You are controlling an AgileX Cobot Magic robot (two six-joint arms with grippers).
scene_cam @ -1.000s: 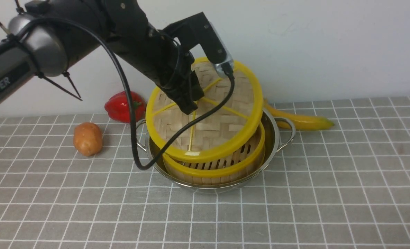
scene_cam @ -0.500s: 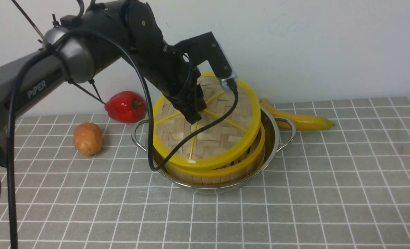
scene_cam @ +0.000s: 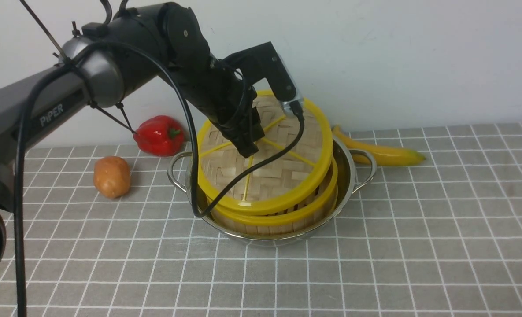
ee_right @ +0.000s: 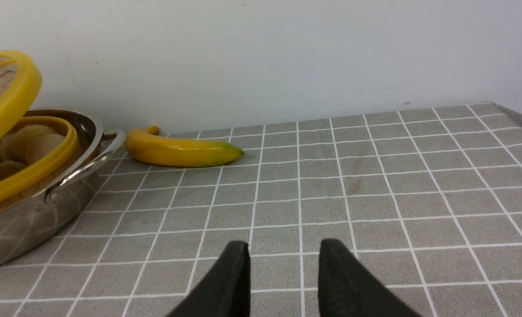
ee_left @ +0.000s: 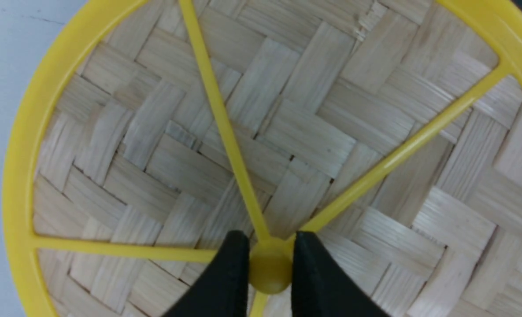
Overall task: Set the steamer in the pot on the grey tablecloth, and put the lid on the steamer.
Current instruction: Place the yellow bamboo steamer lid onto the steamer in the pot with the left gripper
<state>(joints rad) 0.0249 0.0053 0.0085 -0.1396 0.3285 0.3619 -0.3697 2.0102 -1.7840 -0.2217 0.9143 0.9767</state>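
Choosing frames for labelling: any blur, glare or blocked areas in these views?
Front view: sharp, left arm covers part of the lid. Left wrist view: crisp weave, left claw pinching the knob. Right wrist view: sharp; the pot mirrors the grey tablecloth grid.

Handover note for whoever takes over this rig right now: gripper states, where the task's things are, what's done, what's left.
Left gripper: shut on the centre knob of the lid.
Right gripper: open, empty, over bare tablecloth.
Done: the steamer sits in the pot on the tablecloth.
The lid is over the steamer but tilted: near edge down by the steamer's rim, far edge raised, with buns showing under it in the right wrist view.
Left: level the lid, lower it flush onto the steamer, open the left gripper, withdraw.
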